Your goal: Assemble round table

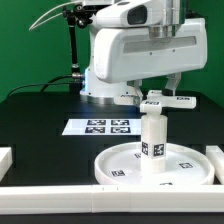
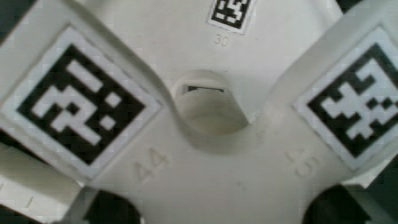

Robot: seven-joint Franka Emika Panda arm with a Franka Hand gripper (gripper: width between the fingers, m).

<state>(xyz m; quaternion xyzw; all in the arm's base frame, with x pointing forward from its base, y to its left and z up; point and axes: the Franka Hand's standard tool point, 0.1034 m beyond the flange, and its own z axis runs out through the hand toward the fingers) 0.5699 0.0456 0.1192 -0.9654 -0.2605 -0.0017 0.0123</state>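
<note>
The large round disc point(image 1: 120, 165) lies flat on the black table at the front. The short cylinder leg point(image 1: 152, 140) stands upright on its central hub, with a tag on its side. The cross-shaped foot point(image 1: 165, 100) is held level just above the leg. My gripper point(image 1: 153, 91) comes down from above and is shut on the foot. In the wrist view the foot point(image 2: 196, 160) fills the picture, with two large tags and the leg showing between two arms. My dark fingertips point(image 2: 107, 205) show at either side of the foot's body.
The marker board point(image 1: 100, 127) lies flat behind the disc. Straight white border bars run along the front point(image 1: 60, 195), the exterior view's left point(image 1: 5, 158) and right point(image 1: 216, 155). The arm's white base point(image 1: 100, 85) stands behind the marker board.
</note>
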